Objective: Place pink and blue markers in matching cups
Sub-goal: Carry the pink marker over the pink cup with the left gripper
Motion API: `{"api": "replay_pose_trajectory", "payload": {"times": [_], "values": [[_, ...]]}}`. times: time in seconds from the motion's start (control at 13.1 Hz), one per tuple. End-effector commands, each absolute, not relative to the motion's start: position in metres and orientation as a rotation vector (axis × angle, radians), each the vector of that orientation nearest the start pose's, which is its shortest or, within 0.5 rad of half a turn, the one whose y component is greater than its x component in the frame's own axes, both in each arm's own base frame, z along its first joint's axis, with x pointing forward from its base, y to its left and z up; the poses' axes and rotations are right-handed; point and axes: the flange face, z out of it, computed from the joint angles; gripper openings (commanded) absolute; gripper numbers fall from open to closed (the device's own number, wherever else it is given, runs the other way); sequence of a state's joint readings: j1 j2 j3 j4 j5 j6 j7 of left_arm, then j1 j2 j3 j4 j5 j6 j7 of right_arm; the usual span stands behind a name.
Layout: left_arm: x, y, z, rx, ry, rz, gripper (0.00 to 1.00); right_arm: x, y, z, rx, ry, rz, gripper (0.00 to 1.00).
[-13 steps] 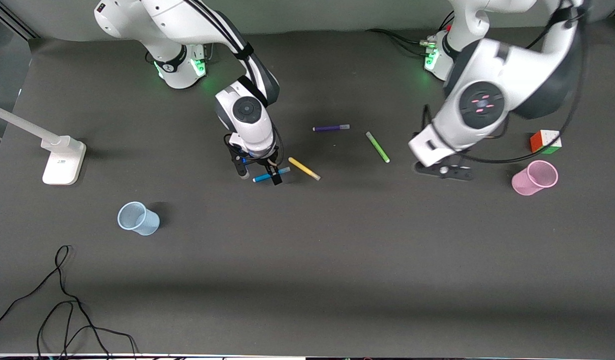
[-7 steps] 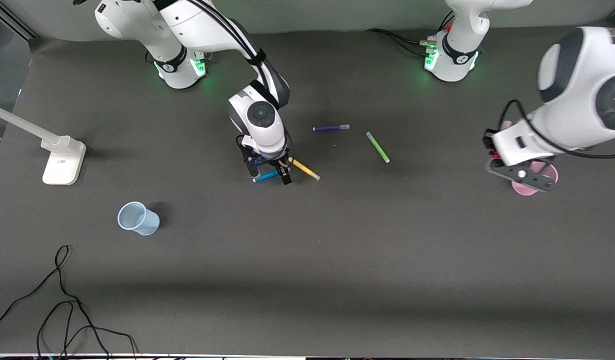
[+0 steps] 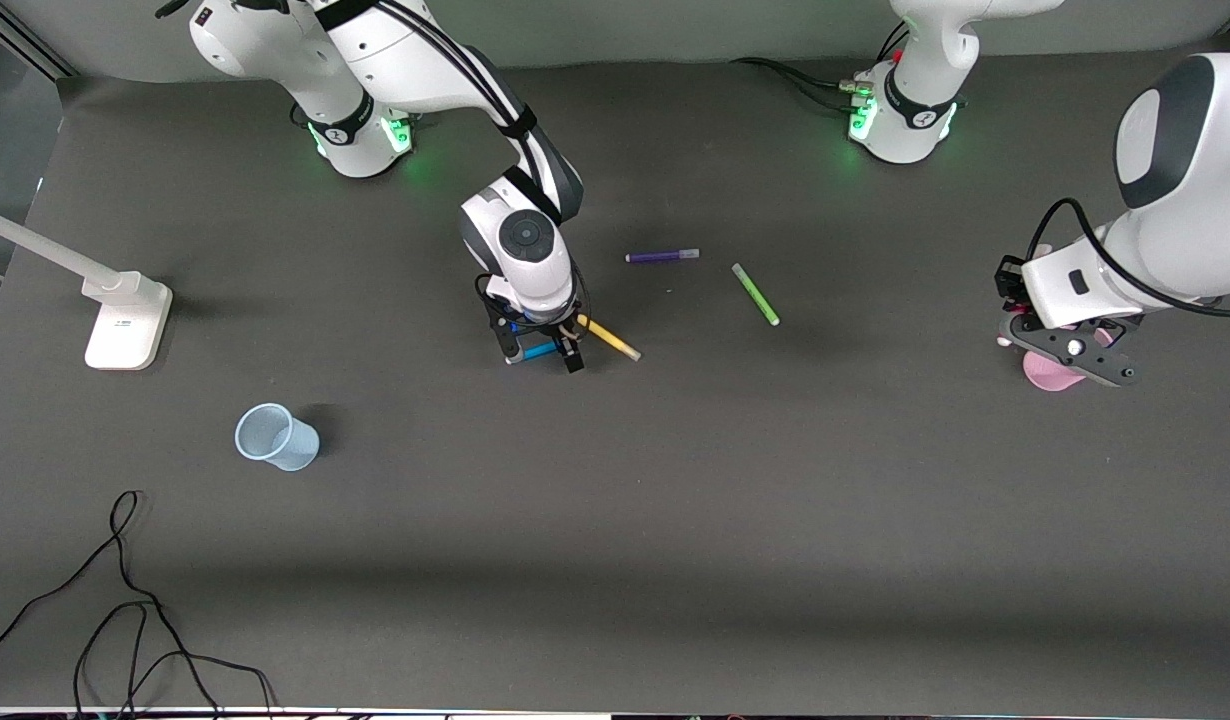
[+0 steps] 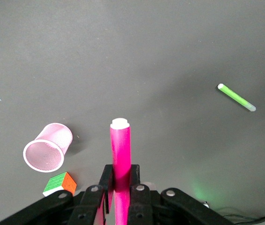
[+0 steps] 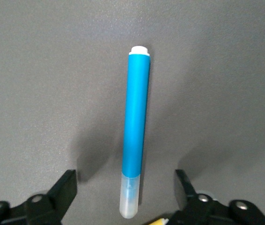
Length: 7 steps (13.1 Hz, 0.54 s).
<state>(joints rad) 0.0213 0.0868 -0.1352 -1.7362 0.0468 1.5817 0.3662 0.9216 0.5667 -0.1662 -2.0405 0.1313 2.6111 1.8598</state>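
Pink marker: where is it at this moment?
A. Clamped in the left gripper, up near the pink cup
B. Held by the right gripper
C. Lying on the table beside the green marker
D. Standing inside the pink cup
A: the left wrist view shows the pink marker clamped in the left gripper, with the pink cup on the table nearby.

Left pincer point(image 3: 1067, 352), clamped on pink marker point(image 4: 121, 159), swung from mid-desk near green marker point(image 3: 755, 293) to over pink cup point(image 3: 1047, 373) at left arm's end; puzzle cube now hidden under arm in front view. Right pincer point(image 3: 544, 352) shifted sideways along blue marker point(image 3: 540, 350), fingers spread astride it, closer to yellow marker point(image 3: 608, 338).
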Motion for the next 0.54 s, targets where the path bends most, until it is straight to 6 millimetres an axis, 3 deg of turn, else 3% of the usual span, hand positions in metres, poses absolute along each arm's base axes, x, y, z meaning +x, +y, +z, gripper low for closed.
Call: {"api": "replay_pose_trajectory", "payload": {"times": [0.0, 0.15, 0.46], "values": [[0.560, -0.038, 0.508, -3.005, 0.825, 0.328, 0.00, 0.439, 0.411, 0.167, -2.577, 1.762, -0.039, 0.72], [0.568, 0.003, 0.506, -2.985, 0.980, 0.259, 0.00, 0.439, 0.411, 0.169, -2.581, 1.753, -0.039, 0.52], [0.568, 0.072, 0.479, -2.931, 1.265, 0.155, 0.00, 0.439, 0.411, 0.169, -2.607, 1.721, -0.044, 0.28]]}}
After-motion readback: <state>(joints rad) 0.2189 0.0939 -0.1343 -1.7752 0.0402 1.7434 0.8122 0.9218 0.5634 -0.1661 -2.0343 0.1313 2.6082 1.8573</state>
